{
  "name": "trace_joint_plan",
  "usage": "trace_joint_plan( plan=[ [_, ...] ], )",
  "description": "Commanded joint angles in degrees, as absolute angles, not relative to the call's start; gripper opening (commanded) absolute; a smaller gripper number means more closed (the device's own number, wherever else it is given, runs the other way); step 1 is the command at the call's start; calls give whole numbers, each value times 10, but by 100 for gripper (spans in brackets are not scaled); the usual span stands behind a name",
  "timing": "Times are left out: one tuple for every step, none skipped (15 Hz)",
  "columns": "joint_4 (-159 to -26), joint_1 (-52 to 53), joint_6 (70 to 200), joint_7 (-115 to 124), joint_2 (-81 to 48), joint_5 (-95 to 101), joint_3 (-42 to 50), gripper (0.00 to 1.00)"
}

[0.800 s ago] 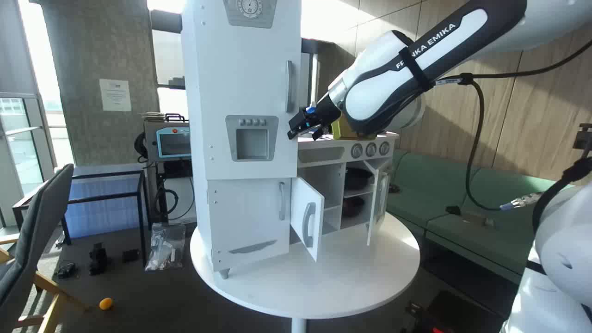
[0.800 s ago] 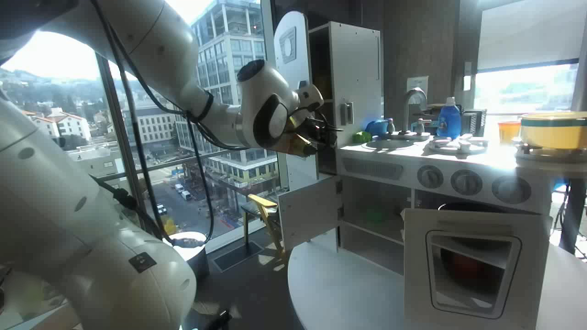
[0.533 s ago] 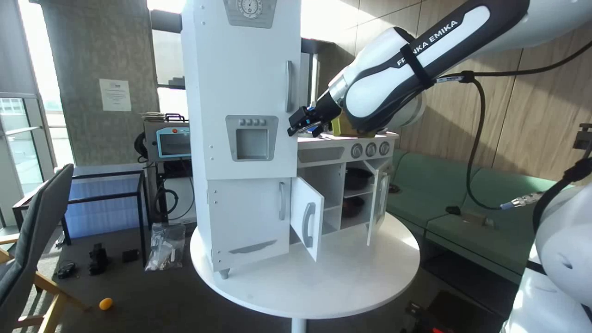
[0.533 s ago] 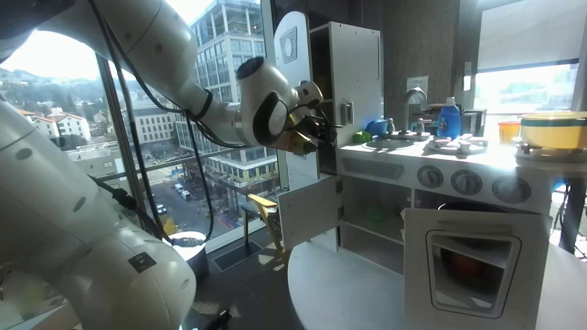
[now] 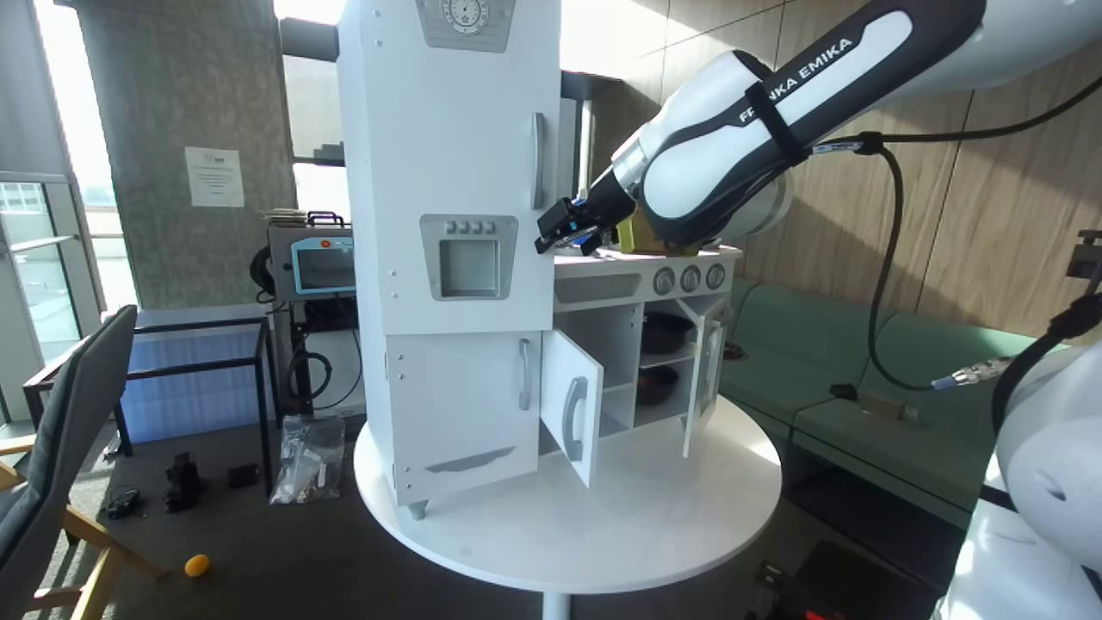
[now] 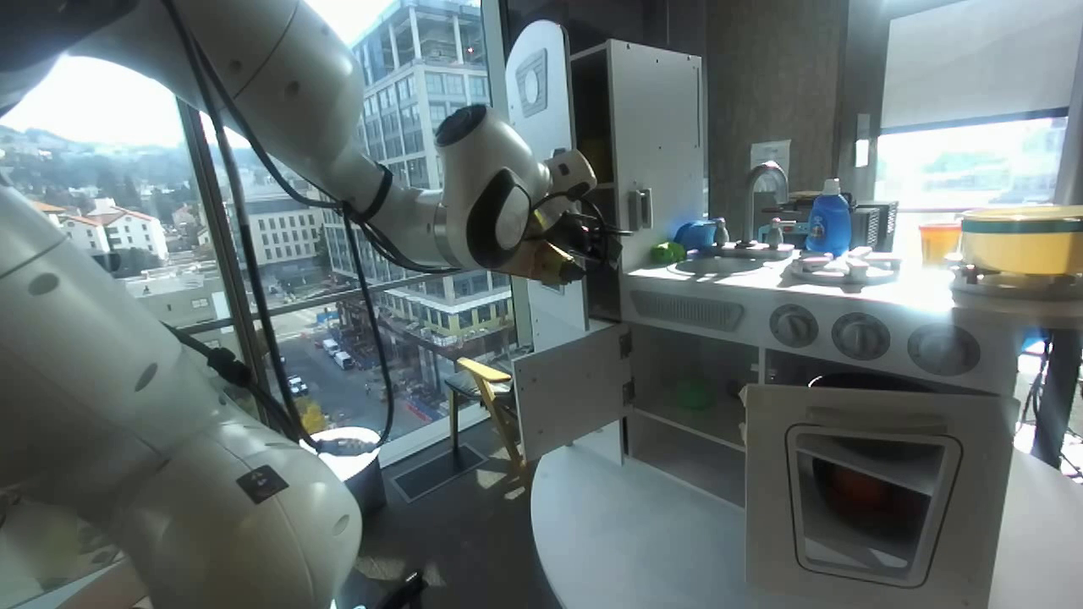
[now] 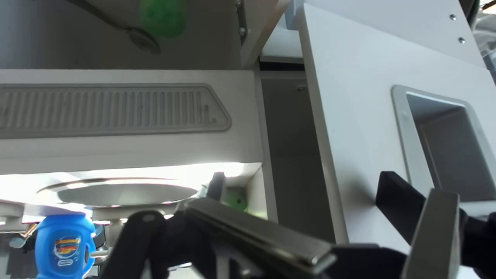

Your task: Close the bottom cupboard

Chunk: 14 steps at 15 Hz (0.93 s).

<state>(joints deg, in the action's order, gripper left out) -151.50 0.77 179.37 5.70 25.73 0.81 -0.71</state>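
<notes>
White round table (image 5: 603, 534) carries the toy kitchen (image 5: 516, 319). Bottom cupboard (image 6: 702, 359), right of centre in an exterior view, stands open, its door (image 6: 571, 391) swung outward. Gripper (image 5: 566, 248), upper centre in an exterior view, has its 2 fingers (image 7: 399, 203) spread, nothing visibly gripped. Door lies below the fingers, well apart, handle (image 5: 569, 418) upright. Judgement: descend on the handle side, then push.

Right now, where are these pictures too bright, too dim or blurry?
In the wrist view, the counter glares white in places and the close-up gripper looks soft; in an exterior view, the inside of the bottom cupboard is dim, while pale haze veils the knob nearest the yellow pot.
</notes>
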Motion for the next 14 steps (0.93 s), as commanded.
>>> trace_joint_plan(
  plan=[
    [-1514,7,1792,48,258,-2,-9,100],
    [-1514,7,1792,48,258,-2,-9,100],
    [-1514,7,1792,48,258,-2,-9,100],
    [-1514,7,1792,48,258,-2,-9,100],
    [-1514,7,1792,48,258,-2,-9,100],
    [-1516,4,1775,42,258,0,-3,100],
    [-1520,2,1761,39,261,1,3,100],
    [-1522,-7,1745,33,268,4,11,100],
    [-1520,-12,1727,30,274,4,19,100],
    [-1518,-29,1710,27,280,9,25,100],
    [-1517,-37,1692,19,286,13,32,100],
    [-1519,-35,1672,7,297,11,43,100],
    [-1518,-26,1649,-10,308,5,56,100],
    [-1522,13,1598,-43,333,-16,85,100]
  ],
)
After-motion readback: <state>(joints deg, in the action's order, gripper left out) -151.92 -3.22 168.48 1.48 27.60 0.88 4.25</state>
